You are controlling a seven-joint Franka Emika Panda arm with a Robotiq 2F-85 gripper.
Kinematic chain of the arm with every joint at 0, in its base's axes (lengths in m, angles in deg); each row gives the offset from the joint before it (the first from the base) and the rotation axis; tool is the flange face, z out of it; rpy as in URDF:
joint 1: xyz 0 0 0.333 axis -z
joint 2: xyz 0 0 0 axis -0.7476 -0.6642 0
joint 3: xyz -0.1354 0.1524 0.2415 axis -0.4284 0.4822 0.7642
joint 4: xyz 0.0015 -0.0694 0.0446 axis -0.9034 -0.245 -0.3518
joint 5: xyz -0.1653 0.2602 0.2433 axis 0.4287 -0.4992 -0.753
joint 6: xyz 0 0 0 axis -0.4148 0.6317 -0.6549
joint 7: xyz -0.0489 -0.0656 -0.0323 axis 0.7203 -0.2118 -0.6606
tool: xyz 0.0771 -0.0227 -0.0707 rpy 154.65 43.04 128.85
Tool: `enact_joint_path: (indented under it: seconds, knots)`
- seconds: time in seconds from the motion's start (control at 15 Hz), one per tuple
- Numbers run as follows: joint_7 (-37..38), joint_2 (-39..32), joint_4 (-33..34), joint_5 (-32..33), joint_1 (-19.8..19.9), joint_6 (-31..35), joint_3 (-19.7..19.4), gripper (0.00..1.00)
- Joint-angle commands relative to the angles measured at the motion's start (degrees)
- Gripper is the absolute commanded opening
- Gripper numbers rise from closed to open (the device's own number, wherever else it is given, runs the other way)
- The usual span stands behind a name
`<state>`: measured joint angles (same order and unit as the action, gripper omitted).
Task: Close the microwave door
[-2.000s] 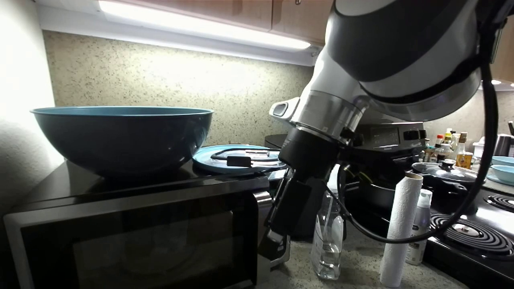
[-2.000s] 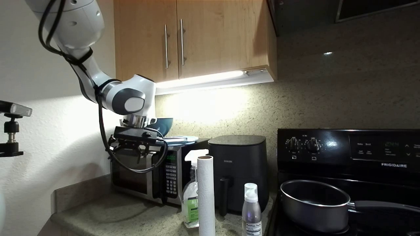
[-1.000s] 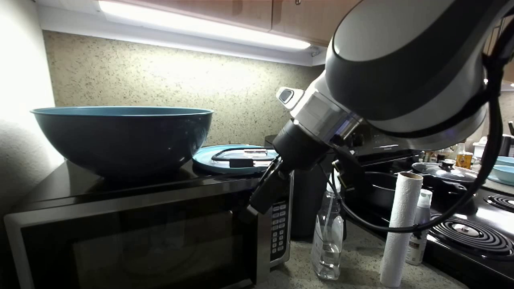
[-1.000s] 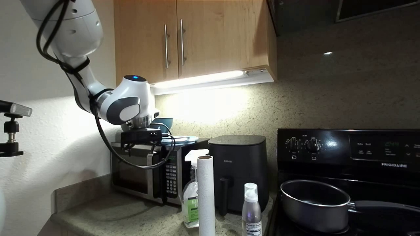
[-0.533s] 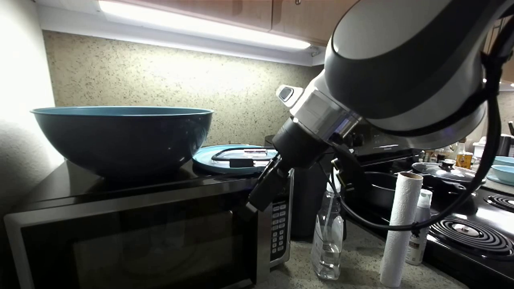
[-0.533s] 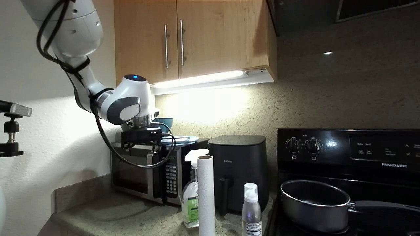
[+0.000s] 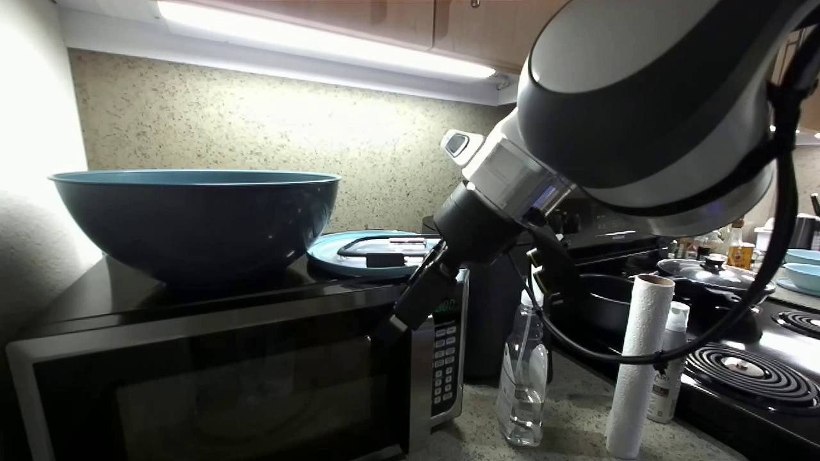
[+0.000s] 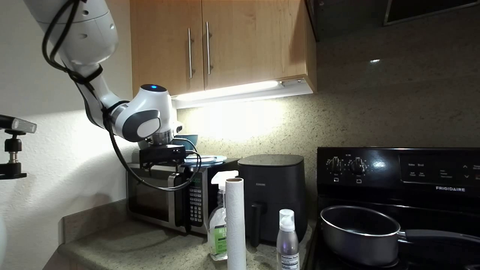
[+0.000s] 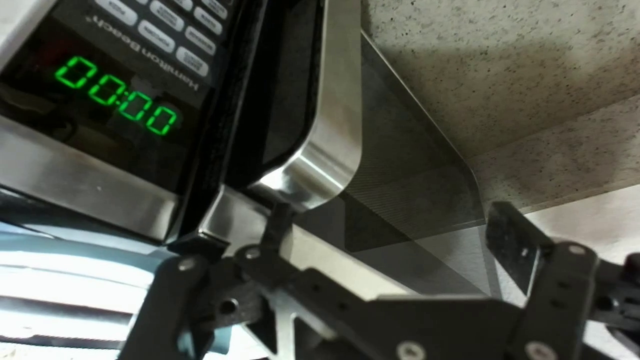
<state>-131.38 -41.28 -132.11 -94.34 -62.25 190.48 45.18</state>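
Note:
The microwave door is a dark window panel in a silver frame in both exterior views [image 7: 250,390] [image 8: 150,198]. Its upright silver handle [image 9: 345,95] and dark window [image 9: 415,185] show in the wrist view. A dark strip runs between the door's edge and the keypad panel [image 9: 135,75]; I cannot tell whether the door is fully closed. My gripper [image 9: 392,230] is open and empty, fingers wide apart, with one finger close to the handle's upper end; contact is unclear. It is tilted down in front of the door's upper keypad-side corner in both exterior views [image 7: 391,330] [image 8: 164,170].
A large dark bowl [image 7: 198,224] and blue plates [image 7: 352,256] sit on the microwave. A spray bottle [image 7: 524,378], a paper roll [image 7: 640,365] and a white-capped bottle [image 8: 288,243] stand on the counter by the black air fryer [image 8: 273,195]. A pot [image 8: 360,236] sits on the stove.
Over two seconds my gripper has risen and tilted, swinging from low beside the keypad to the door's upper corner. In the last half second it rises only slightly. The door shows no movement.

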Motion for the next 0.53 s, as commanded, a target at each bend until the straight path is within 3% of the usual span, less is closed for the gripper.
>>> enact_joint_path:
  seconds: [0.0, 0.13, 0.47]
  knots:
    - [11.9, 2.2, -3.1, 9.4, 0.5, -5.8, -1.3, 1.0]
    - [21.1, 3.9, -3.3, 17.3, 1.2, -10.7, -1.0, 1.0]
    - [30.0, 6.0, -1.9, 19.1, 0.1, -21.0, -0.3, 1.0]
